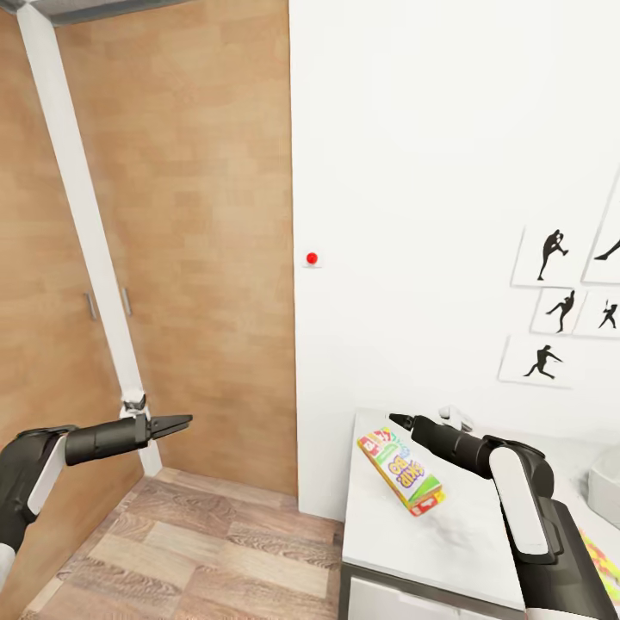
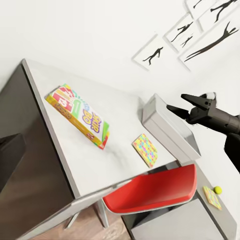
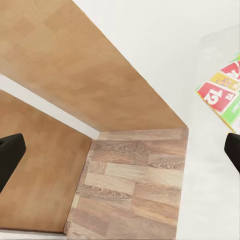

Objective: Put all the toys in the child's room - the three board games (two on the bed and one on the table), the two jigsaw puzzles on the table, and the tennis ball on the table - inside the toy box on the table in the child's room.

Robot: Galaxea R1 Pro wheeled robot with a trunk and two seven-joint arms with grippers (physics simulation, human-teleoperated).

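Observation:
A colourful board game box (image 1: 401, 472) (image 2: 77, 115) (image 3: 222, 92) lies flat on the white table (image 1: 430, 542), near its corner. My right gripper (image 1: 398, 421) (image 2: 179, 102) hovers open above the table, high up on the near side of the box, with nothing in it. The grey toy box (image 2: 170, 130) (image 1: 605, 482) stands further along the table by the wall. One jigsaw puzzle (image 2: 145, 149) (image 1: 603, 564) lies in front of it. A second puzzle (image 2: 212, 197) and the tennis ball (image 2: 218, 189) lie beyond the chair. My left gripper (image 1: 185, 423) is open and empty over the floor, left of the table.
A red chair (image 2: 155, 192) is tucked against the table's front. Wooden wardrobe doors (image 1: 90, 306) and a white post (image 1: 86, 215) stand at the left. Wood floor (image 1: 215, 551) lies between the wardrobe and the table. Silhouette pictures (image 1: 551, 258) hang on the white wall.

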